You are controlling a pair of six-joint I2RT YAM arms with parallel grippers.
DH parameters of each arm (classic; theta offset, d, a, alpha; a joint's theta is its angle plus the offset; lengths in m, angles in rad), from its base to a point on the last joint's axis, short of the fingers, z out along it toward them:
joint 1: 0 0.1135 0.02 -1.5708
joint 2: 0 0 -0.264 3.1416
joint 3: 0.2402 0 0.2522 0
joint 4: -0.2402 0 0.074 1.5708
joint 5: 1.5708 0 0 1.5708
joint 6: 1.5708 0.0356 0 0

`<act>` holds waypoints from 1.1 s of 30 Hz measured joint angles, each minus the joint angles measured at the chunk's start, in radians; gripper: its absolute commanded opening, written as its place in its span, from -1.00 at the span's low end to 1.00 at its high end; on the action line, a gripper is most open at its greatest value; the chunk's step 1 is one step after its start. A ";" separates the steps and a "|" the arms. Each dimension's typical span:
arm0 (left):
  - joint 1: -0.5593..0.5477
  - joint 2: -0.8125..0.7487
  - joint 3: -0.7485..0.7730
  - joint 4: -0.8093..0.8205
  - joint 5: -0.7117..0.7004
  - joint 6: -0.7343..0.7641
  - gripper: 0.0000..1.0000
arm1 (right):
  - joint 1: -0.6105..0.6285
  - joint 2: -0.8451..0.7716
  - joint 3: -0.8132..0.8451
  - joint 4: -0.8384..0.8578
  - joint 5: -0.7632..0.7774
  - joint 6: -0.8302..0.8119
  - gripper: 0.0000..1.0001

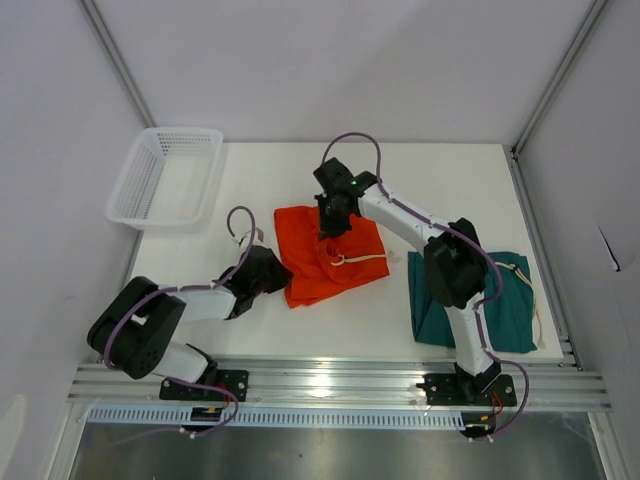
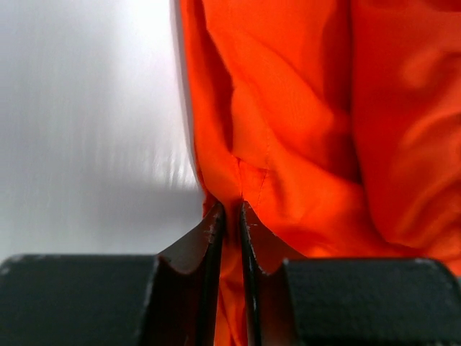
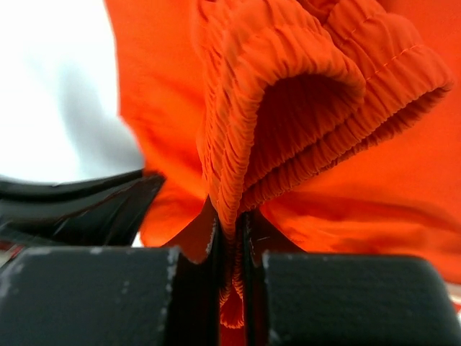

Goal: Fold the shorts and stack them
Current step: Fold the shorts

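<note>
A white table (image 1: 450, 180) fills the booth between pale walls, with a white mesh basket (image 1: 165, 178) at its far left corner. The orange shorts (image 1: 345, 262) lie bunched near the table's middle, their white drawstring (image 1: 368, 258) looped across them. The left gripper (image 2: 232, 214) sits at their near-left edge. Its jaws are pinched almost together on a thin fold of orange fabric that runs down between the fingertips. The right gripper (image 3: 232, 227) is over the middle of the orange shorts, jaws closed on the gathered elastic waistband, which arches open above the fingers. The dark teal shorts (image 1: 515, 305) lie flat at the table's near right, partly under the right arm — well apart from both grippers.
</note>
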 measured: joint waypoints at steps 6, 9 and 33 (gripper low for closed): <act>-0.002 -0.079 -0.020 -0.102 0.000 -0.001 -0.61 | 0.056 0.089 -0.001 0.018 0.066 -0.003 -1.00; -0.003 -0.113 -0.025 -0.149 -0.001 -0.001 -0.59 | 0.092 0.137 0.027 0.011 0.116 -0.017 -0.79; 0.201 -0.301 -0.001 -0.480 0.036 0.048 -0.49 | 0.052 -0.260 -0.507 0.694 -0.330 -0.027 0.49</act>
